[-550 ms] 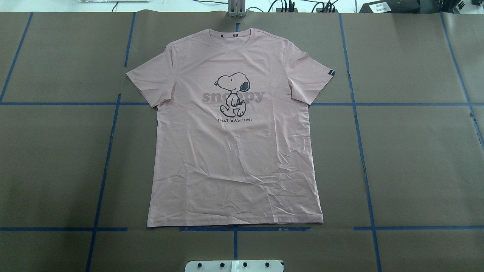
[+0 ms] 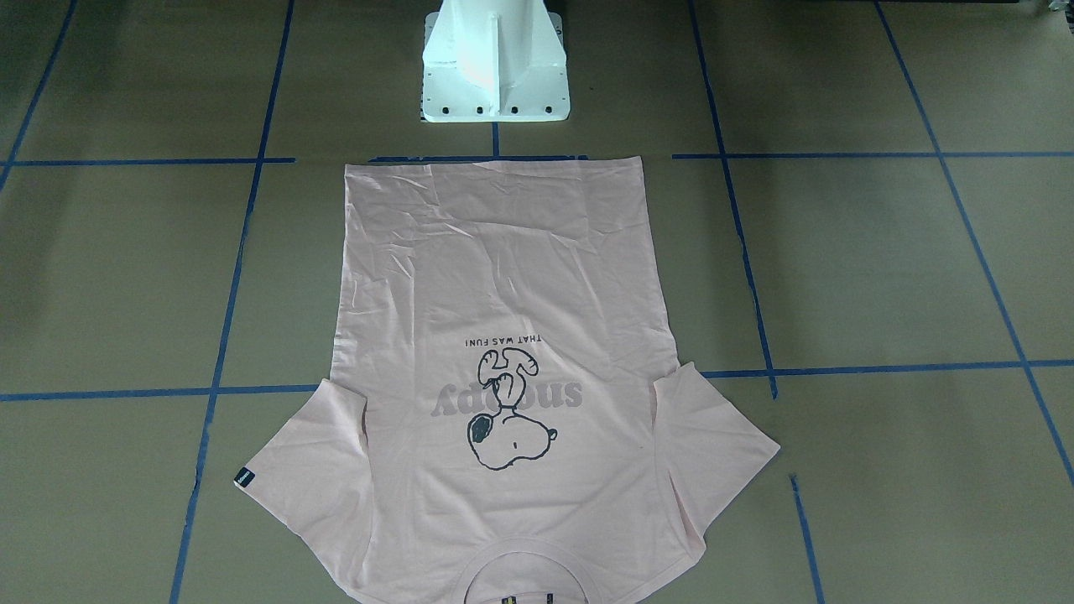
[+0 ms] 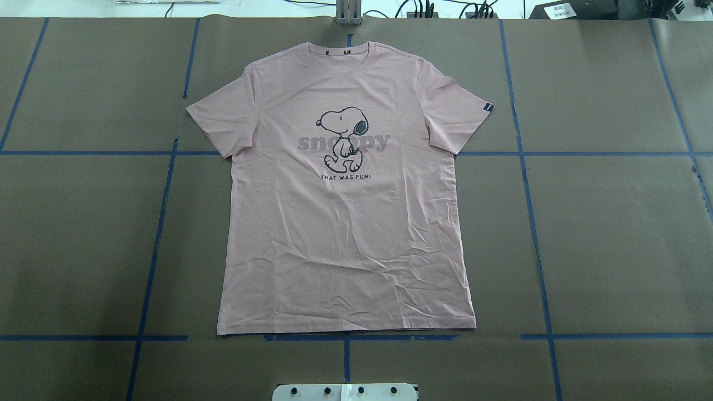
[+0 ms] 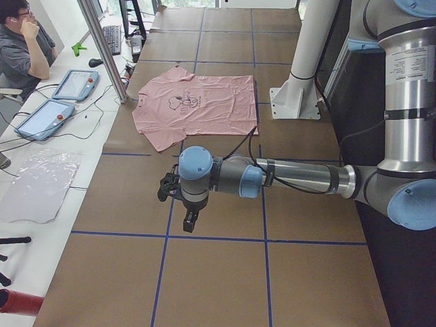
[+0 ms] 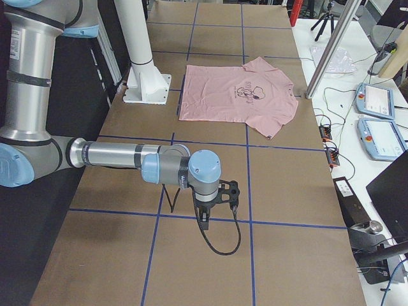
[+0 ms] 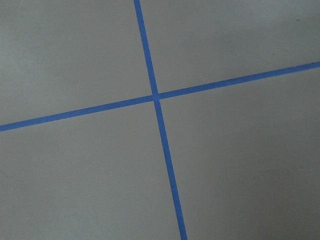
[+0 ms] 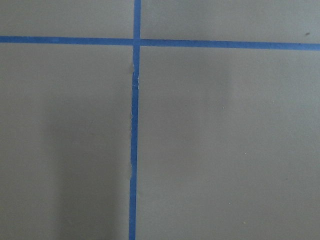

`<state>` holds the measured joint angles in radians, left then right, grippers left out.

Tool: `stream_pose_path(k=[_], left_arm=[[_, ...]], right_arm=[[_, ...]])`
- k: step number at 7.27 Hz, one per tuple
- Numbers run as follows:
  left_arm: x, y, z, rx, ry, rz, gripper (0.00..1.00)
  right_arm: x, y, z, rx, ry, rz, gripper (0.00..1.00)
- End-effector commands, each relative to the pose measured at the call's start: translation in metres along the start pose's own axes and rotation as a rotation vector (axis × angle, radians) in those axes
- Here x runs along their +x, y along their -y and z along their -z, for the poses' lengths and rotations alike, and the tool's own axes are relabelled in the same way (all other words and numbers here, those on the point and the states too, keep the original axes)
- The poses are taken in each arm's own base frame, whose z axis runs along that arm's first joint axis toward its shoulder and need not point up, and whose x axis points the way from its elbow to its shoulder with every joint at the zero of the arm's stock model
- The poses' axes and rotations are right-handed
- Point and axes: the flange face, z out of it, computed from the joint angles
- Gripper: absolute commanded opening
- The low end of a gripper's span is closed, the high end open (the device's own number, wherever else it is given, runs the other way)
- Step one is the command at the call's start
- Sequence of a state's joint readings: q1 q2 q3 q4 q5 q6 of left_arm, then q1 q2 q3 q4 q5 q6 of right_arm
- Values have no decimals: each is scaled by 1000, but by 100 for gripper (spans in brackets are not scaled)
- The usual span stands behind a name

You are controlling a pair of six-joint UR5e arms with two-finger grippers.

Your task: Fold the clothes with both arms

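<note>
The pale pink Snoopy T-shirt (image 3: pixel 345 234) lies flat and face up in the middle of the table, collar at the far side and hem toward the robot. It also shows in the front view (image 2: pixel 503 277), the left view (image 4: pixel 204 105) and the right view (image 5: pixel 236 95). Its dark sleeve tag (image 3: pixel 488 107) is on the right sleeve. My left gripper (image 4: pixel 190 221) hangs over bare table well to the left of the shirt. My right gripper (image 5: pixel 203 218) hangs over bare table well to the right. Both are open. Both wrist views show only brown table and blue tape.
Blue tape lines (image 3: pixel 161 223) form a grid on the brown table cover. The white pedestal (image 2: pixel 495 67) stands just behind the hem. A metal post (image 3: pixel 348 14), cables, tablets (image 4: pixel 44 116) and a seated person (image 4: pixel 24 41) are beyond the table's far edge.
</note>
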<state>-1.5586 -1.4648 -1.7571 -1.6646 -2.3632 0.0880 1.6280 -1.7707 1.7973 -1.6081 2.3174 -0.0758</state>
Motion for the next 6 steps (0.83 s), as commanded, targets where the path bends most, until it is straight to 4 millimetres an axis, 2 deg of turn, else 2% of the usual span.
stream_pose_path(k=[1, 2, 3, 4, 5, 6], left_arm=[[3, 4, 4, 33, 4, -37, 100], [8, 8, 7, 69, -2, -62, 100], [17, 20, 17, 130, 0, -126, 100], [24, 36, 26, 209, 12, -207, 100], [19, 45, 22, 245, 17, -242, 100], [33, 91, 40, 337, 26, -336, 100]], right_arm=[[-42, 17, 33, 68, -5, 85, 100], [-66, 51, 53, 133, -13, 153, 100], [-78, 83, 65, 190, -23, 213, 100], [-75, 110, 61, 202, -10, 219, 100], [-74, 130, 59, 199, -10, 220, 100], [-79, 148, 60, 201, -9, 229, 100]])
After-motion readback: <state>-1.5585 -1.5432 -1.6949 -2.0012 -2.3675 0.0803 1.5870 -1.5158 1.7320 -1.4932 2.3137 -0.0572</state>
